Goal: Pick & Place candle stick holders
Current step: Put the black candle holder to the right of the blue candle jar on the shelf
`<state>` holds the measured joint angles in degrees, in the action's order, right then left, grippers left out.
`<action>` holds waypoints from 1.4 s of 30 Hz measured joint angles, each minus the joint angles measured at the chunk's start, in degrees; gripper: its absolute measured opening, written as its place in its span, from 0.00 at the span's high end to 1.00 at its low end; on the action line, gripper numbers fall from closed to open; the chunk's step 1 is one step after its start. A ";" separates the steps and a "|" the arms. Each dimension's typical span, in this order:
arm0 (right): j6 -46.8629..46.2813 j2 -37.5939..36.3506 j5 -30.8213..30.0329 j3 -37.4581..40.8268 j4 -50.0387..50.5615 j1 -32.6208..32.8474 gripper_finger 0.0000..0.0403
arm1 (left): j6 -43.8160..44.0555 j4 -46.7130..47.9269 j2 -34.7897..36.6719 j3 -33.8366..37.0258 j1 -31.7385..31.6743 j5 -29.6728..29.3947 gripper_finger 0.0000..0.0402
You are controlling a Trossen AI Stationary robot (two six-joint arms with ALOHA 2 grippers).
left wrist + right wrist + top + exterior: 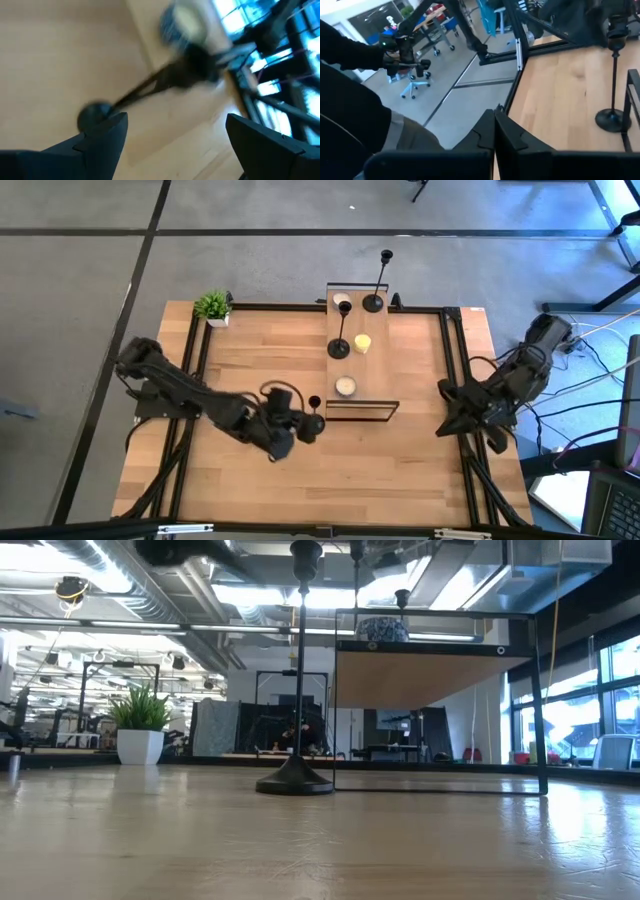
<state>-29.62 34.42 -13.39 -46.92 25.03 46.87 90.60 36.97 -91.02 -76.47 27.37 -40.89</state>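
At the far left of the wooden counter (250, 470) stands a small green plant (212, 305) in a white pot, near the back corner. The left arm reaches in from the left edge, and the left gripper (303, 425) is wide open near the middle of the counter. It holds nothing. Just in front of its fingers stands one candle stick holder (315, 418), with its round base on the wood and its stem upright; in the low view this holder (297, 690) stands free, beside the raised shelf.

To the right of it is the shelf (372, 330), a wooden board on a thin black frame. On the board, from front to back, there are a white candle (346, 386), a yellow candle (362, 343), a second black holder (339, 345) just beside the yellow candle, and another small white candle (343, 300) at the back edge. A third, tall holder (374, 298) stands at the back of the shelf.

At the far right, the right gripper (447, 425) rests at the right edge of the counter, well apart from the shelf. Its fingers are pressed together and it holds nothing.
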 joint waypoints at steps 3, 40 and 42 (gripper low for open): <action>0.82 -2.10 0.43 0.00 0.99 -0.02 1.00 | 4.20 -1.71 -4.12 0.00 1.61 0.45 0.17; 5.64 -6.39 -4.63 0.00 2.68 -0.55 0.58 | 9.56 3.74 -13.07 -0.04 -3.27 -4.15 0.45; 5.66 -6.39 -4.57 0.00 2.68 -0.55 0.58 | 9.36 3.74 -13.07 -0.04 -3.38 -4.39 0.56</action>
<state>-23.97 28.03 -17.96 -46.92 27.70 46.33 99.96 40.71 -104.09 -76.51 23.99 -45.28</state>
